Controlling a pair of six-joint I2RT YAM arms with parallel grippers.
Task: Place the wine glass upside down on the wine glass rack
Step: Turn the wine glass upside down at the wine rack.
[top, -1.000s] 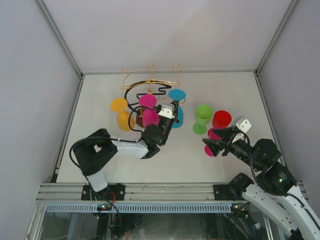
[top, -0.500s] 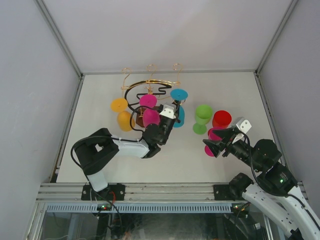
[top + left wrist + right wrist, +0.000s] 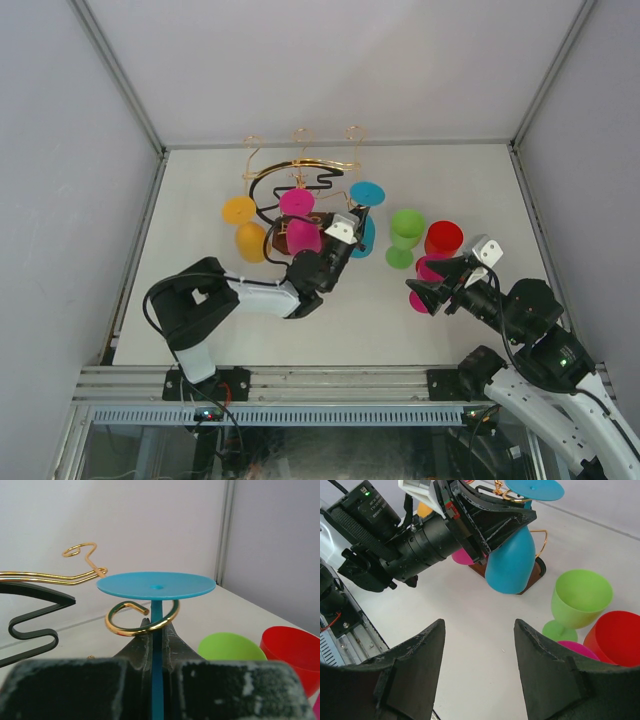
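One blue wine glass [image 3: 156,585] is pinched by its stem in the left pincer [image 3: 156,630], whose fingers are pressed against the stem from both sides. The glass is held upside down, foot uppermost and bowl hanging below, off the counter [image 3: 200,190]. From the left wrist view its stem is seen passing through a gold curl of the wine glass rack [image 3: 112,628], with the flat foot held level just above that curl and not resting on it. From above, the glass is found at the right side of the rack, whose black band and gold wire are seen behind it. Two more glasses are hung upside down on the rack: a magenta glass [image 3: 297,202] near the middle and an orange glass [image 3: 238,209] at the left. The right pincer [image 3: 479,627] is spread wide and nothing is held in it; it is poised above the counter near a green glass [image 3: 582,597], a red glass [image 3: 615,635] and a pink glass [image 3: 428,270], the first two standing upright.
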